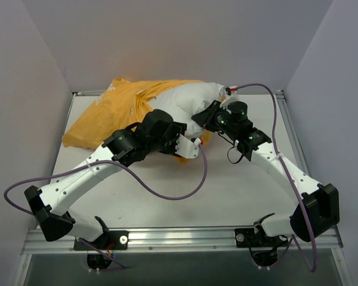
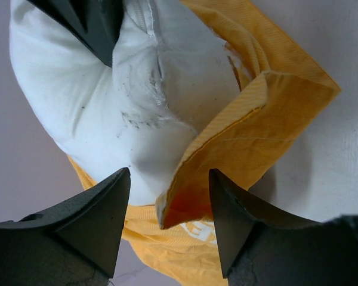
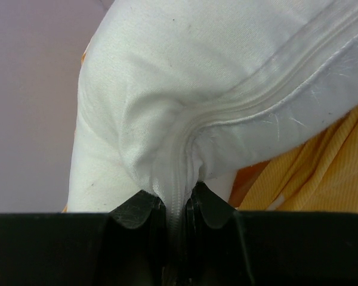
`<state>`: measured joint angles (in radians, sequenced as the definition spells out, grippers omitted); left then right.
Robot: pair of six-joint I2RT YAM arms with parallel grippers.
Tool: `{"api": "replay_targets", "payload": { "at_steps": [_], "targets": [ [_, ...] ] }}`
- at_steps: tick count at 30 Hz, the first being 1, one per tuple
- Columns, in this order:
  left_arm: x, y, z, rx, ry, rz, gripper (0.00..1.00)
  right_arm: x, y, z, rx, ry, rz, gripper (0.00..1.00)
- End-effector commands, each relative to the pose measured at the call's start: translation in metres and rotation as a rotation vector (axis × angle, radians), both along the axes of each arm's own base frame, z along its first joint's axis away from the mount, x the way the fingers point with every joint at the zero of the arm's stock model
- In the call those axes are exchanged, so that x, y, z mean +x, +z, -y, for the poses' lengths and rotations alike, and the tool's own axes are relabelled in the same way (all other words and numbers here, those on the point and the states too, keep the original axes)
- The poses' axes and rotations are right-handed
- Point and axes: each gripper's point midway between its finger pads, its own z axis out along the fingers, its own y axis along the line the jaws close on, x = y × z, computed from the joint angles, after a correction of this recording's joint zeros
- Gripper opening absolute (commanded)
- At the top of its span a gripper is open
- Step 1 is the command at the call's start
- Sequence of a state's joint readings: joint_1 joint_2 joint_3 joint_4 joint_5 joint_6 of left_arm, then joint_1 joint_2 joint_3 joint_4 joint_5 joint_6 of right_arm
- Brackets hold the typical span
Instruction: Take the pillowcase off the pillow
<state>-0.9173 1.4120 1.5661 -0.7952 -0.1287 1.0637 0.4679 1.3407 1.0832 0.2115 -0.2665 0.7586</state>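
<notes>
The orange-yellow pillowcase (image 1: 107,113) lies bunched at the back left of the table, still around the left part of the white pillow (image 1: 188,101). In the left wrist view the pillowcase's folded hem (image 2: 185,185) hangs between the two dark fingers (image 2: 101,214) of my left gripper (image 2: 169,179). Its jaws stand apart and neither touches the cloth. The bare pillow (image 2: 107,101) bulges just beyond the hem. My right gripper (image 3: 178,205) is shut on the pillow's seam (image 3: 227,116) at its exposed right end, with orange pillowcase (image 3: 322,173) below right.
The white table (image 1: 227,179) is boxed in by grey walls at the back and on both sides. A purple cable (image 1: 167,193) loops across the table's middle, and another arcs over the right arm. An aluminium rail (image 1: 185,238) runs along the near edge.
</notes>
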Motion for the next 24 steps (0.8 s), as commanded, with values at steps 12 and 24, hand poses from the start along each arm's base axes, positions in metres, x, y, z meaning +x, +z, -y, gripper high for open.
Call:
{"api": "replay_targets", "payload": {
  "at_steps": [12, 24],
  "targets": [
    [0.001, -0.108, -0.061, 0.253, 0.059, -0.131, 0.02, 0.004, 0.083, 0.029, 0.111, -0.042, 0.193, 0.00],
    [0.064, -0.186, -0.160, 0.414, 0.280, -0.158, 0.02, -0.025, 0.066, 0.082, 0.034, -0.069, 0.127, 0.00]
  ]
}}
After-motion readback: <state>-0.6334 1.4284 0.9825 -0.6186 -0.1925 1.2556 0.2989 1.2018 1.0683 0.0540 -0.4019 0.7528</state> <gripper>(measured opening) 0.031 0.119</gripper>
